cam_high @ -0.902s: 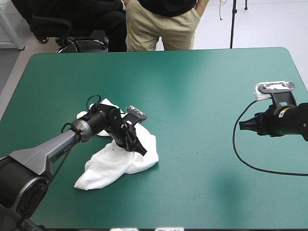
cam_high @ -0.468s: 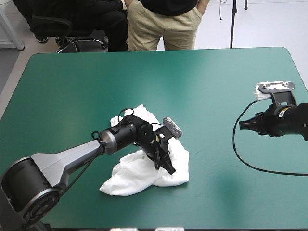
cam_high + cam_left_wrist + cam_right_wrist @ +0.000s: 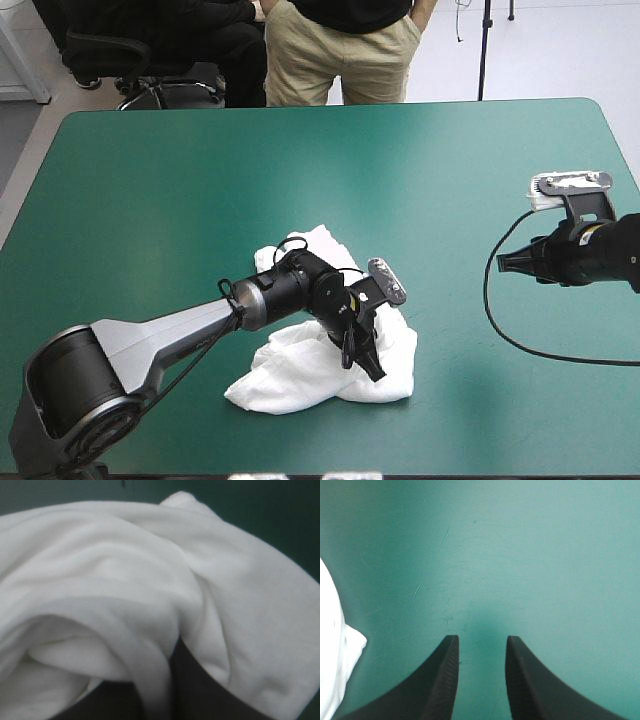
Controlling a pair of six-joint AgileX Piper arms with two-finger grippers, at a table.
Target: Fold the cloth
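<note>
The white T-shirt (image 3: pixel 300 372) lies as a crumpled heap on the teal-green cover, near the table's front edge and just left of its middle. My left gripper (image 3: pixel 367 366) presses down into the heap's right side, shut on the T-shirt. In the left wrist view, folds of the T-shirt (image 3: pixel 125 570) drape over the black fingers (image 3: pixel 200 695) and hide most of them. My right gripper (image 3: pixel 503 262) hovers far off by the table's right edge, pointing toward the heap. It stands open (image 3: pixel 480 639) over bare cover, and a corner of the T-shirt (image 3: pixel 330 645) shows at the left edge of its wrist view.
A wide stretch of teal-green cover (image 3: pixel 400 170) lies between the heap and my right gripper and runs on to the far edge. The table's front edge is close to the heap.
My left gripper has dragged the T-shirt to the right and slightly toward the front edge. The heap has bunched up around the fingers. The right arm has stayed in place.
</note>
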